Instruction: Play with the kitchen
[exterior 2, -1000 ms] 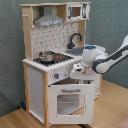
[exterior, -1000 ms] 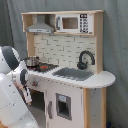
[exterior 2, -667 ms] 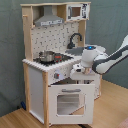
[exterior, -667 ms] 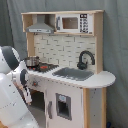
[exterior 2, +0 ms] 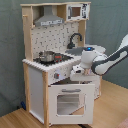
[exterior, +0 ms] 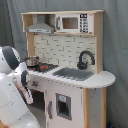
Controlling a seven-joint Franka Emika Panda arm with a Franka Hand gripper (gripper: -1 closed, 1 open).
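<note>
the gripper (exterior 2: 76,75) sits at the front face of the kitchen (exterior 2: 50,82), just under the countertop edge and right above the oven door (exterior 2: 70,100), which hangs open, tilted outward on its bottom hinge. whether the fingers are spread or pressed together cannot be told; they are lost against the white panel. the white arm (exterior 2: 107,59) reaches in from the second exterior view's right, its blue-lit wrist level with the counter.

in the first exterior view the arm (exterior: 11,95) fills the lower left corner, and its end (exterior: 24,82) lies against the kitchen's front near the knobs, hiding the oven door entirely. that view shows instead the grey sink (exterior: 74,73), the black faucet (exterior: 85,58), the microwave (exterior: 74,23) on the upper shelf and a lower cupboard door (exterior: 62,106) with a dark window.

the second exterior view shows the pot (exterior 2: 46,56) on the stovetop, the hood (exterior 2: 49,20) above it, the tile-patterned back and the wooden floor (exterior 2: 15,120) on which the kitchen stands, before a grey curtain (exterior 2: 11,50).
</note>
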